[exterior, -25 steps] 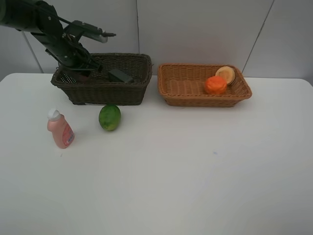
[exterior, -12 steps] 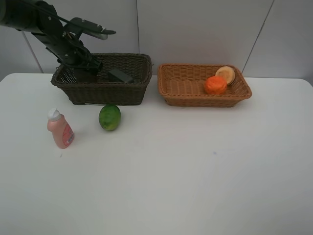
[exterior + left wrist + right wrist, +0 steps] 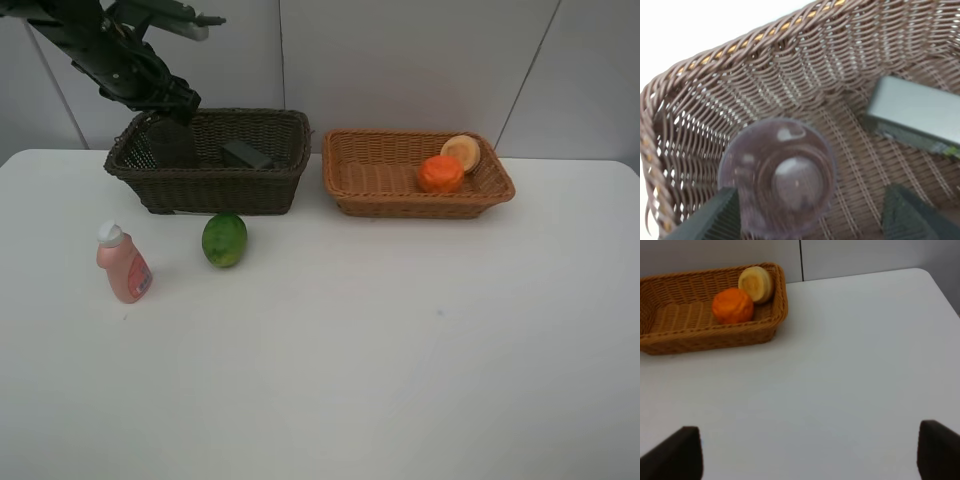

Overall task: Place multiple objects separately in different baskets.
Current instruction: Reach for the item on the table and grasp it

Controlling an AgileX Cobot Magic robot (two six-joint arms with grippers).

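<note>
Hovering left gripper point(image 3: 178, 102), jaws spread, over cup point(image 3: 777, 175) standing freed at dark basket's point(image 3: 215, 190) left end; next probably needing a reach down to bottle point(image 3: 123, 266) near table's point(image 3: 400, 350) left edge.

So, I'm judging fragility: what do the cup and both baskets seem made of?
Cup: probably plastic, smooth, translucent mauve with see-through walls. Dark brown basket: woven wicker, matte, gaps between strands. Light tan basket: similar wicker weave; natural or synthetic is unclear.
</note>
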